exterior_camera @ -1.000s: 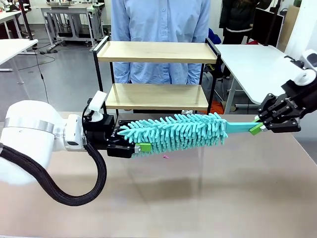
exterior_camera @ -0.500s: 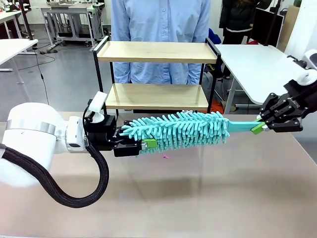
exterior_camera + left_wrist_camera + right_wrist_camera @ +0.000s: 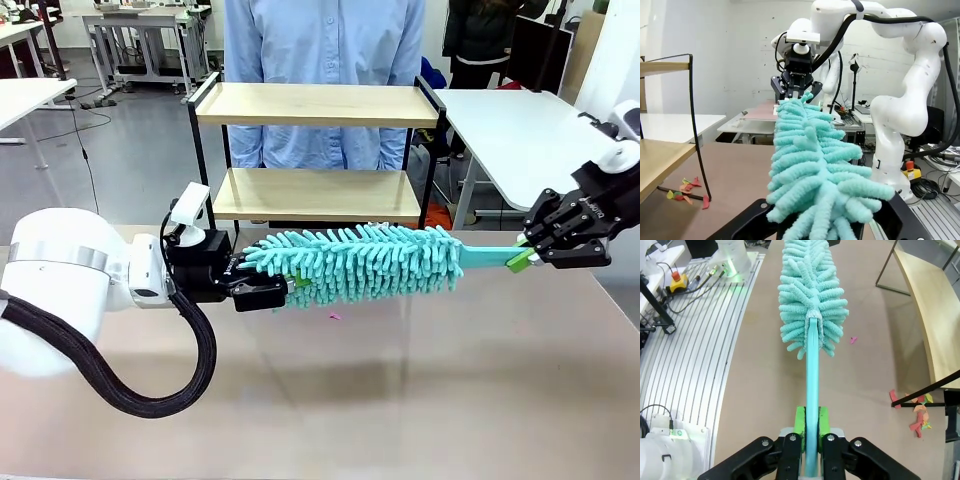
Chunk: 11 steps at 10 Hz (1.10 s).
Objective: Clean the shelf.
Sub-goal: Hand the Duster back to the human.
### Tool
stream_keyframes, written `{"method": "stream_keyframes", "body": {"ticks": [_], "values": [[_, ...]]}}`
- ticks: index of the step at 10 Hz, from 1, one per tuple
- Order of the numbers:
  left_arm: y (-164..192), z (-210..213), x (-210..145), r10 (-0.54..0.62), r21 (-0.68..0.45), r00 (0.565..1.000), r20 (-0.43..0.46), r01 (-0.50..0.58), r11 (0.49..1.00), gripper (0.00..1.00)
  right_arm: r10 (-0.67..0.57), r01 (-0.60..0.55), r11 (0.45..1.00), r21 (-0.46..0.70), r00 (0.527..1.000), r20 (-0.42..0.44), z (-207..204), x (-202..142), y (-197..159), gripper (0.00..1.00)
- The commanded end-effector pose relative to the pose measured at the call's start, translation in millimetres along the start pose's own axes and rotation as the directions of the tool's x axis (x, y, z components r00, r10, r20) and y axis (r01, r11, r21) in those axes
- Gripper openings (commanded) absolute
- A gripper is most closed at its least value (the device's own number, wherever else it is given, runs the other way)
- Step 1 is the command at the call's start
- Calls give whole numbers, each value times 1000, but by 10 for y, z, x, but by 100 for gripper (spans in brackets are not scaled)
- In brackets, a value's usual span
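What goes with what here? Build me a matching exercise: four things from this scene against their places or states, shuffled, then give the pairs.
Things:
1. left gripper
2. right gripper
3. shelf
4. paper scraps

Places or states:
A. lying on the table by the shelf's leg
B. shut on the fluffy tip of the teal duster
C. standing on the table in front of the person
D. shut on the duster's flat handle

Pairs: 1-B, 2-D, 3-C, 4-A
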<state>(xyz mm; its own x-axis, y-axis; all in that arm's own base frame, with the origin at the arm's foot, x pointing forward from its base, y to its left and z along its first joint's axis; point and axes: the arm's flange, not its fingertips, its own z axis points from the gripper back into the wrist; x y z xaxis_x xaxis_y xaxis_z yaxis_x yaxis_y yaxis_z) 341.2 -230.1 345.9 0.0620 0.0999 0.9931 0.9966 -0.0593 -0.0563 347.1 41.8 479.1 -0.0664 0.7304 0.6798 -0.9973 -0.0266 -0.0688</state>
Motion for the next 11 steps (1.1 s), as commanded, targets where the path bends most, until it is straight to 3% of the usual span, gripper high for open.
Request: {"method": "stream_keyframes", "body": {"ticks": [1, 2, 3, 4, 5, 6, 7, 9, 11], "values": [[-857, 268, -57, 3, -8, 999, 54, -3, 1000, 0, 27, -27, 1000, 3, 999, 44, -87, 96, -3, 13], [0, 0, 0, 0, 0, 1000, 0, 0, 1000, 0, 27, -27, 1000, 3, 999, 44, -87, 96, -3, 13], [0, 0, 0, 0, 0, 1000, 0, 0, 1000, 0, 2, -2, 1000, 2, 1000, -1, -5, 8, 2, 69], [0, 0, 0, 0, 0, 1000, 0, 0, 1000, 0, -7, 8, 1000, -20, 999, 50, 131, 0, -16, 69], [0, 0, 0, 0, 0, 1000, 0, 0, 1000, 0, -22, 26, 999, -36, 994, 110, 286, -24, -9, 100], [0, 0, 0, 0, 0, 1000, 0, 0, 1000, 0, -37, 51, 997, -64, 977, 212, 486, -94, -4, 74], [0, 0, 0, 0, 0, 1000, 0, 0, 1000, 0, -67, 106, 989, -100, 941, 332, 746, -219, 27, 100], [0, 0, 0, 0, 0, 1000, 0, 0, 1000, 0, -156, 255, 958, -132, 849, 505, 1125, -523, 174, 100], [0, 0, 0, 0, 0, 1000, 0, 0, 1000, 0, -149, 314, 938, -146, 747, 648, 1366, -821, 340, 100]]}}
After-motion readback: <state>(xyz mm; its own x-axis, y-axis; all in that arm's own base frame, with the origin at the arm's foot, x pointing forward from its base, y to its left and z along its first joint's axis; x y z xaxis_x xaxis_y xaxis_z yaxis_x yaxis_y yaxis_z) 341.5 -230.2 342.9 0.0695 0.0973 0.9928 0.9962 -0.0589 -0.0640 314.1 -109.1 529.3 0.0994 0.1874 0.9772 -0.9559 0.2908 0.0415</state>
